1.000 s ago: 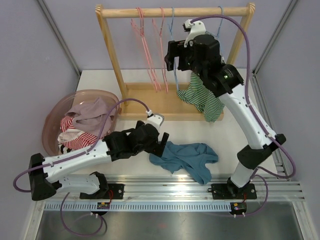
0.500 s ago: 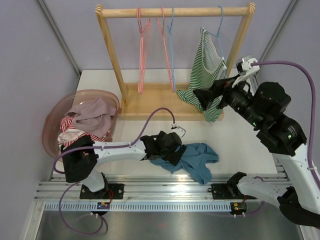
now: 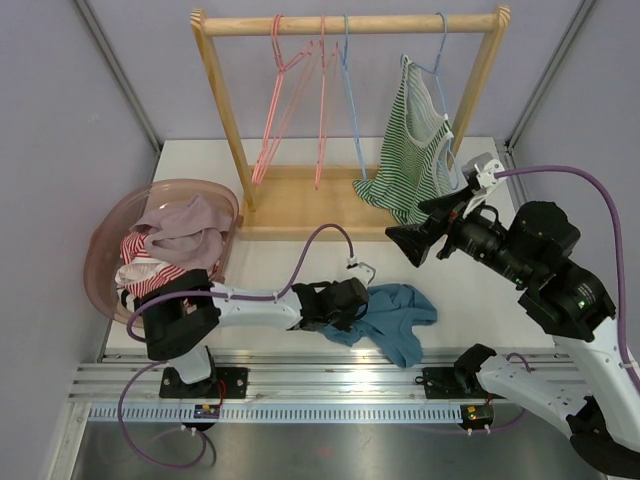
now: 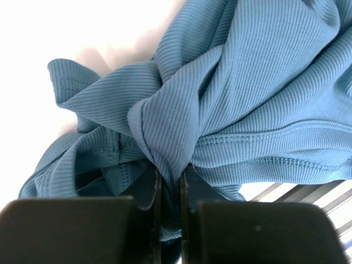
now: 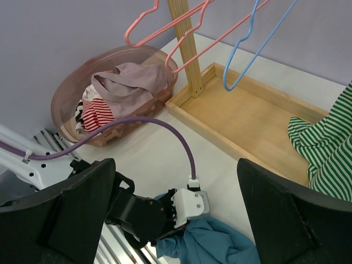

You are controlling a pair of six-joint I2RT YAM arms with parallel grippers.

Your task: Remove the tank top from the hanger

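The white bench (image 3: pixel 190 160) runs under both sets of jaws, and the wooden rack (image 3: pixel 350 23) stands at its far side, beyond the right jaws. A pink basket (image 3: pixel 100 240) of clothes sits well off to the left of the left jaws. The green-striped tank top (image 3: pixel 412 150) hangs on a blue hanger (image 3: pixel 438 50) from the rack's rail, just above and beyond the right jaws, close but not touching them. Those right jaws stand wide apart with nothing between them (their dark fingers (image 5: pixel 66 220) frame the wrist view's lower corners). A blue garment (image 3: pixel 400 318) lies crumpled on the bench, and the left jaws are clamped together on a ribbed fold at its left edge. Three bare hangers (image 3: pixel 275 110), two pink and one blue, dangle left of the right jaws.
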